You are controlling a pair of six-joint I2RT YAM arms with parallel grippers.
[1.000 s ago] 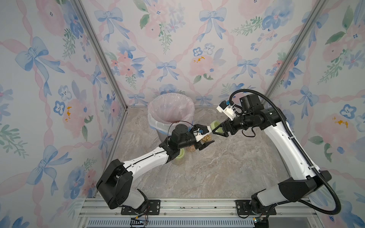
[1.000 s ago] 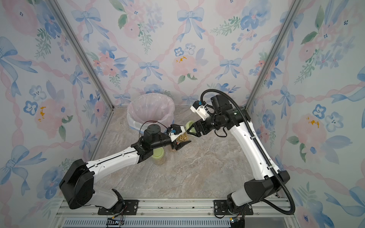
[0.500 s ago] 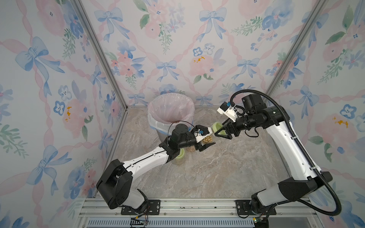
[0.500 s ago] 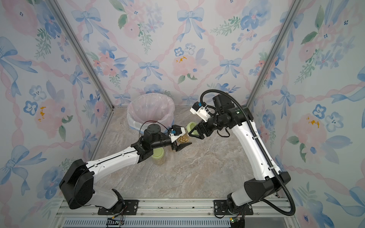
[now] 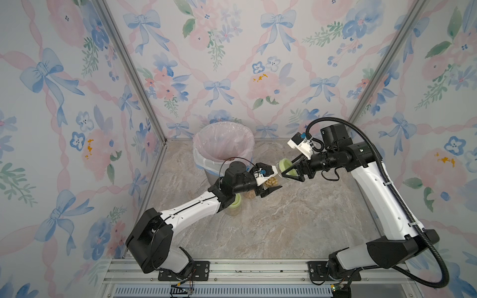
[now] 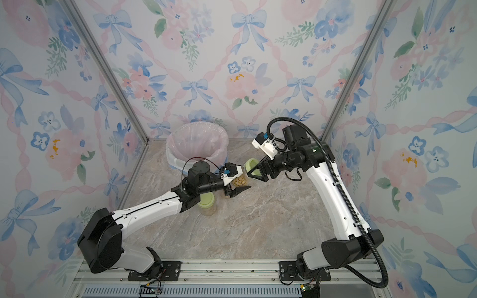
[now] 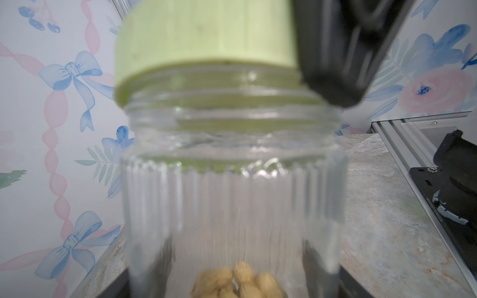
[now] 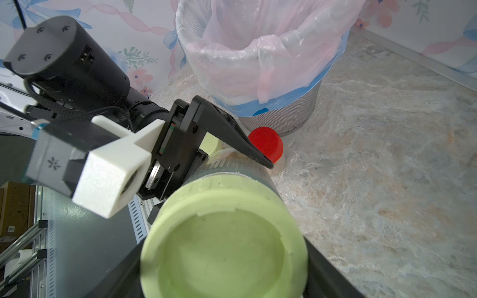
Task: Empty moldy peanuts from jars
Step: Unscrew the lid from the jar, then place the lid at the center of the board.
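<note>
In both top views my left gripper (image 5: 275, 181) sits at mid-frame, closed around a clear jar (image 5: 273, 177) that I hold tilted, lid end up, above the marble table (image 5: 284, 232). The peanuts (image 5: 269, 182) lie at the jar's bottom. My right gripper (image 5: 287, 169) reaches in from the right and is clamped on the jar's green lid (image 5: 284, 164). The bag-lined bin (image 5: 223, 134) stands just to the upper left of us. A second jar (image 5: 235, 202) with a green top stands half covered by my left forearm. More nuts in glass (image 5: 249, 195) show under my left wrist, the top hidden.

In the left wrist view the jar (image 7: 232, 193) fills the centre, blurred, with peanuts (image 7: 237, 281) at the bottom edge. The lid (image 7: 204, 38) is at the top, and bare screw threads show beneath its rim. One dark finger (image 7: 343, 51) of my right gripper covers its upper right.

In the right wrist view the lid (image 8: 224, 245) fills the lower centre, with my dark fingers (image 8: 330, 271) on either side. A left finger (image 8: 232, 134) crosses the jar. Behind that finger a red cap (image 8: 267, 145) sits at the foot of the bin (image 8: 258, 51).
</note>
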